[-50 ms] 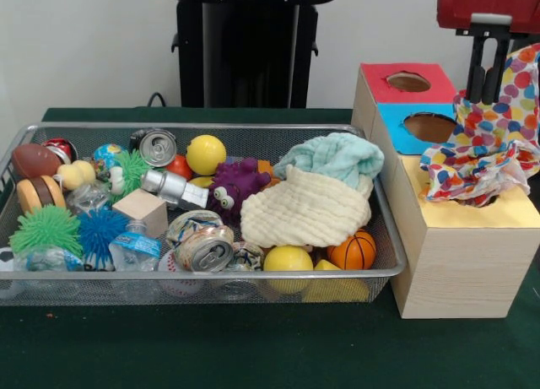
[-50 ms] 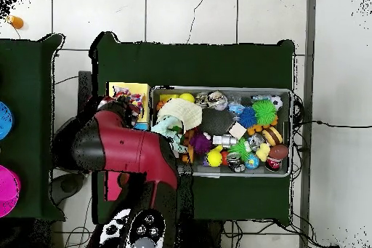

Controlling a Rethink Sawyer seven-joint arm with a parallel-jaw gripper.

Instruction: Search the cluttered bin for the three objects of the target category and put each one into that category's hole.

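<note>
Pincer [image 1: 491, 78] hanging over the wooden box [image 1: 460, 262] at the right, black fingers [image 1: 477, 72] closed on the top of a polka-dot cloth [image 1: 494, 148]. Cloth draped down with its lower end bunched in the yellow-topped hole [image 1: 483, 205] nearest the camera, the rest spilling over the box top. Behind it, a blue-topped hole [image 1: 430, 127], then a red-topped hole [image 1: 408, 82], both open. Just beside the box on the left, touching or nearly so, a wire-mesh bin [image 1: 390, 271] on the green counter [image 1: 253, 347]. Inside the bin, close to the box, a cream waffle cloth [image 1: 304, 212] lying over the clutter, with a mint green cloth [image 1: 333, 157] behind it and partly on top. Below the cream cloth, a small basketball [image 1: 353, 251] and a yellow ball [image 1: 288, 261]. Toward the middle, a purple toy with googly eyes [image 1: 232, 191], crushed cans [image 1: 205, 247], another yellow ball [image 1: 206, 153]. At the far left, spiky green and blue balls [image 1: 46, 229], a wooden cube [image 1: 141, 211], a toy football [image 1: 34, 159]. Overhead, red arm [image 2: 120, 147] reaching across to the box.
</note>
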